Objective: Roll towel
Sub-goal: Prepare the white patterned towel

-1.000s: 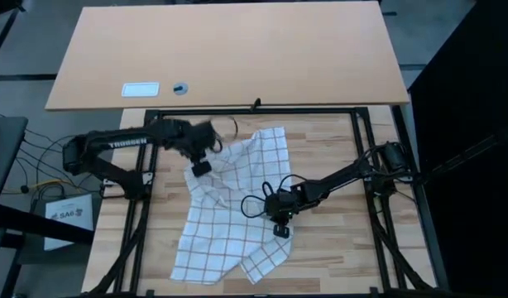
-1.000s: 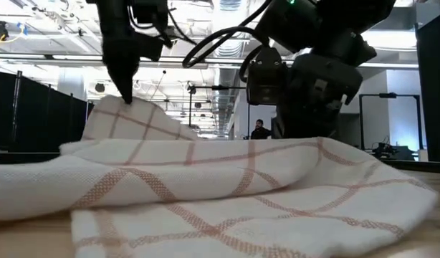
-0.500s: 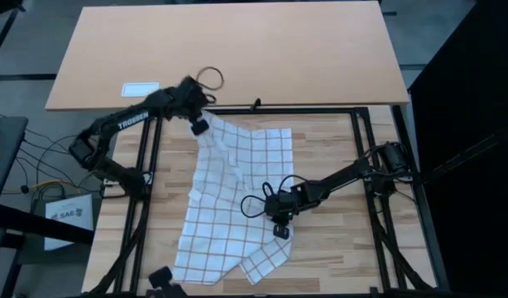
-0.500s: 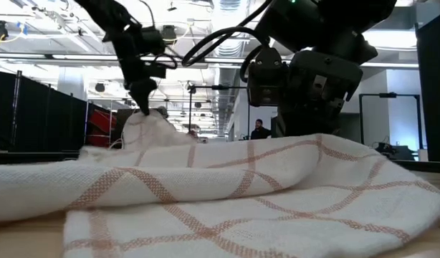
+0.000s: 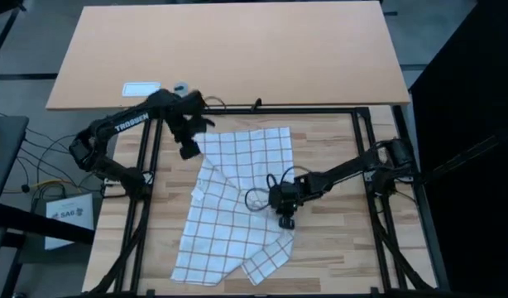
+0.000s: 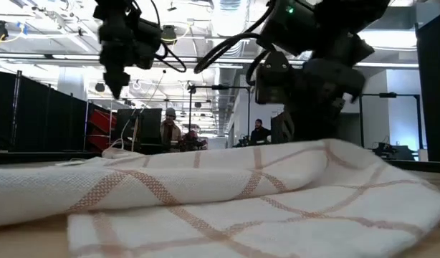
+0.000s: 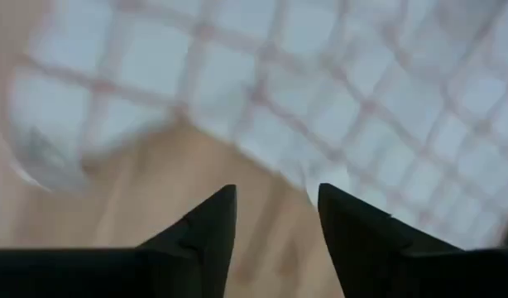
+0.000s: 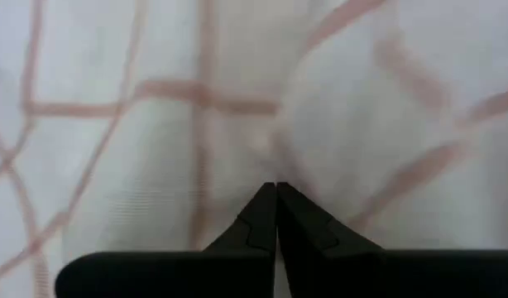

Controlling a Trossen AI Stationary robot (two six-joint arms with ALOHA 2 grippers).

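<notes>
One towel (image 5: 236,207) is lying spread but rumpled across the middle of the slatted wooden table (image 5: 337,248), running from its far edge toward the near edge, with a fold doubled over along its right side and a loose flap at the near right corner; no roll is showing in it yet. Lifting just above that right-hand fold is the right gripper (image 5: 285,217), and the right wrist view is showing its fingers (image 8: 266,217) pressed tip to tip with cloth filling everything beyond them, though whether any fabric is actually caught between the tips is not clear. Hovering above the far left corner of the towel is the left gripper (image 5: 188,147), its fingers (image 7: 206,228) standing apart with nothing between them and the cloth's edge and bare wood lying below. Judging from this, the main risk is uneven handling: if the right gripper is pulling while the far corner is lying free, the towel is likely to bunch or skew rather than roll straight. Equally, if the left gripper is closing slightly off the edge, it is likely to be grabbing wood or air.
</notes>
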